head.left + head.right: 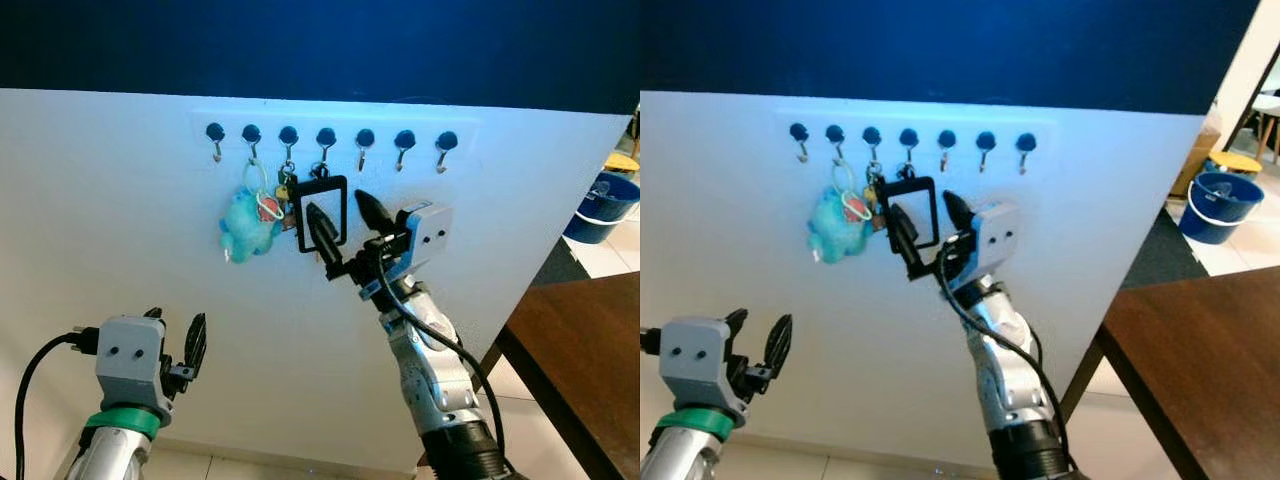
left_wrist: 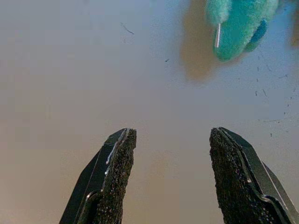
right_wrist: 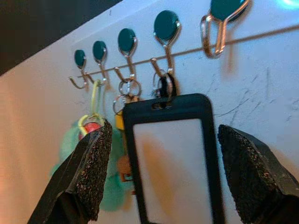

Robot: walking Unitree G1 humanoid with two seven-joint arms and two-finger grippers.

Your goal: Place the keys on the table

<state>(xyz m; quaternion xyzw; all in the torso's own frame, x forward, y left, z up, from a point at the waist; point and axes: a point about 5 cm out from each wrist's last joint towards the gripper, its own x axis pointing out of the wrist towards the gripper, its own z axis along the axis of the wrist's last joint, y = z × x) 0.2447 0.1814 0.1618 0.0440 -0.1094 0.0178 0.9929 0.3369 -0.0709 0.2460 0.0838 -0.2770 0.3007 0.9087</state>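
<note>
A bunch of keys (image 1: 283,192) hangs from the third hook of a wall rack (image 1: 330,135), its brass key (image 3: 119,122) partly hidden behind a black badge holder (image 1: 322,212) on the fourth hook. A teal plush toy (image 1: 248,226) dangles from the second hook, just left of the keys. My right gripper (image 1: 337,203) is raised to the wall and open, its fingers either side of the badge holder (image 3: 173,154). My left gripper (image 1: 178,325) is open and holds nothing, low on the left, facing the bare wall below the plush (image 2: 238,28).
A brown wooden table (image 1: 580,340) stands at the lower right, beside the white wall panel. A blue bucket (image 1: 605,205) sits on the tiled floor beyond it. Dark blue wall runs above the panel. Three hooks on the right of the rack are bare.
</note>
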